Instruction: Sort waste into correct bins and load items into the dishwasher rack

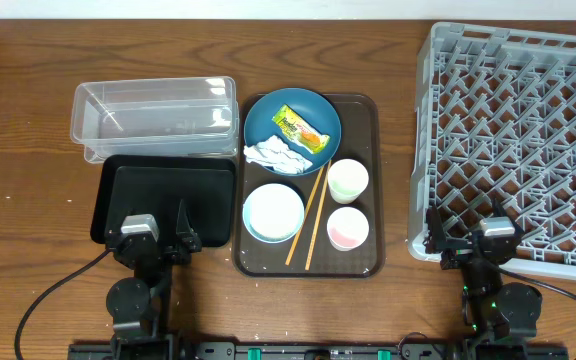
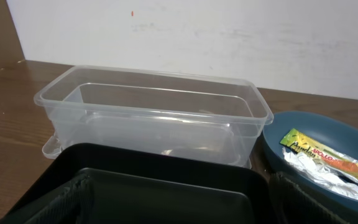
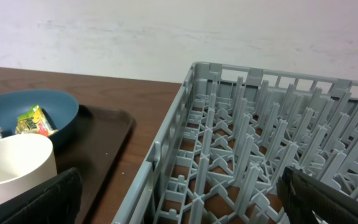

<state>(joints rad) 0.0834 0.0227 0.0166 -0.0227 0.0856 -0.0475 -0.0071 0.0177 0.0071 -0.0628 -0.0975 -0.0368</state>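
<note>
The dark blue plate (image 1: 268,118) on the tray holds the yellow-green wrapper (image 1: 300,129) and the white tissue (image 1: 276,155). In front of it stand the pale bowl (image 1: 273,212), the chopsticks (image 1: 310,217), the green cup (image 1: 348,180) and the pink cup (image 1: 348,228). The clear tub (image 1: 156,118) and the black tub (image 1: 168,200) are to the left, the grey rack (image 1: 518,140) to the right. My left gripper (image 1: 158,235) is open over the black tub's near edge. My right gripper (image 1: 473,240) is open over the rack's near left corner. I see no rice grains.
The dishes rest on a flat dark brown tray (image 1: 363,125) between the tubs and the rack. The left wrist view shows the clear tub (image 2: 154,106) behind the black tub (image 2: 166,180). The right wrist view shows the rack (image 3: 241,124) and a white cup (image 3: 14,168).
</note>
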